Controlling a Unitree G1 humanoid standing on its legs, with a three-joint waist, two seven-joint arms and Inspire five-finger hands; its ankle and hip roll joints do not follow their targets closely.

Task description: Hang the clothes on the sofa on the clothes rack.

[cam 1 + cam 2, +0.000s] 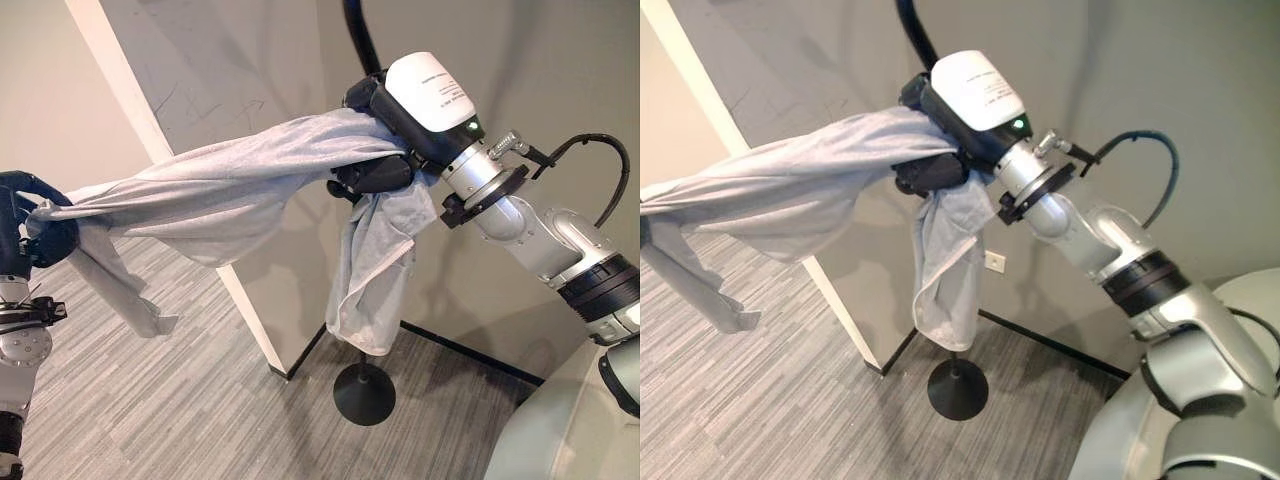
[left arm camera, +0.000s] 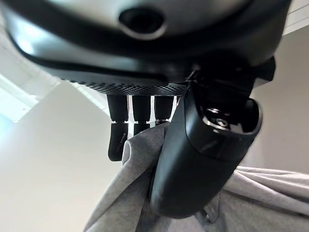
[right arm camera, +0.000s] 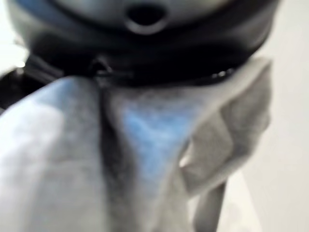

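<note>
- High on the right, the right hand (image 1: 385, 172) is curled around one end of the grey garment (image 1: 240, 190), holding it up close to the black upper pole of the clothes rack (image 1: 358, 35); cloth drapes over the hand and hangs down in a long fold towards the rack's round base (image 1: 364, 393).
- At the far left, the left hand (image 1: 30, 215) pinches the other end; its wrist view shows the thumb (image 2: 193, 159) pressed against cloth with the fingers (image 2: 118, 137) bent behind it. A sleeve dangles below that hand.
- Between the two hands the garment is stretched fairly taut in the air, clear of the striped carpet (image 1: 150, 400) and passing in front of the white wall corner (image 1: 200, 200).
- My reading is that the step in hand is getting the right end over the rack, so that end should go up and over the top of the rack before any release.
- Keep the left hand's pinch firm and let it follow rightwards, easing the tension; a hard pull from the left could drag the cloth back off or tip the slim stand.
- Release on the right only when the cloth's weight hangs on both sides of its support.
- Watch the hanging fold near the pole, since it could snag.
</note>
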